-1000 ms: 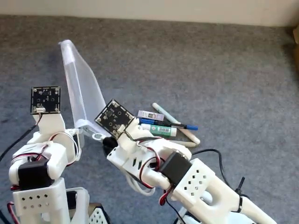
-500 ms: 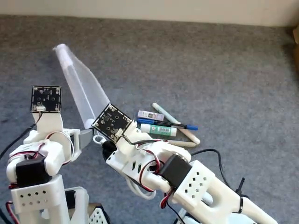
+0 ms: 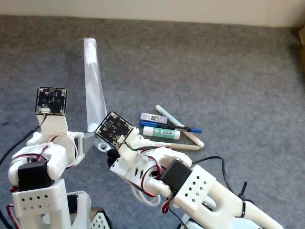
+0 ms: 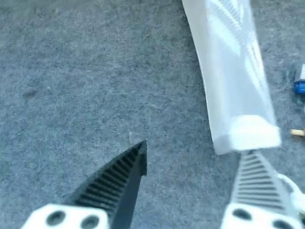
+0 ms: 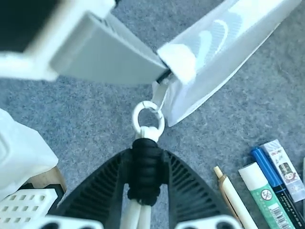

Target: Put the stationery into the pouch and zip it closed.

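The right claw (image 5: 146, 160) is clamped narrow on the black cord of the pull (image 5: 148, 132), whose ring links to the pouch (image 5: 224, 38) just ahead. The left claw (image 4: 196, 149) gapes wide, and the pouch's corner touches the tip of one jaw. The pouch's far end is in view. Whether its zip is open is hard to tell. The pens (image 3: 167, 129) lie beside the right claw, away from the left one.

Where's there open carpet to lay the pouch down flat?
Bare carpet lies right of the stationery, left of the pouch, and along the far edge. It's crowded around both, where the right jaws grip the zipper pull cord.
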Motion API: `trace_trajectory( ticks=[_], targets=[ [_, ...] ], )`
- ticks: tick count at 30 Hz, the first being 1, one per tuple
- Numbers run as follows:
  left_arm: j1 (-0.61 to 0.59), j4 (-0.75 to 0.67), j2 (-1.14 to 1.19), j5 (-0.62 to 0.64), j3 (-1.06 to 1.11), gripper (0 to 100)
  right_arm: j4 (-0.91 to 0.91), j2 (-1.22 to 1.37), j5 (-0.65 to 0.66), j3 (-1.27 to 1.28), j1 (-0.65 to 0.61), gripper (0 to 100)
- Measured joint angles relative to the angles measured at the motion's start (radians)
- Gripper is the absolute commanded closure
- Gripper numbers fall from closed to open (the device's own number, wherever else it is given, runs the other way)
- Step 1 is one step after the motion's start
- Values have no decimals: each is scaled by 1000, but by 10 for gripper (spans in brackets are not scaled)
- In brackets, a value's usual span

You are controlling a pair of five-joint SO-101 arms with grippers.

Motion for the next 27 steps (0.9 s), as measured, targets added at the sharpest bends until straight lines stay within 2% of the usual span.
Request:
trace_trajectory(
  ticks=[12,21,27],
  targets=[
    [8,-74,-12,-3,106,951,-17,2,0,0,0,995],
    [-72,-106,-14,-3,173,971,-28,5,0,0,-5,995],
    [-203,-135,-2,-3,189,979,-14,0,2,94,21,995]
  ],
)
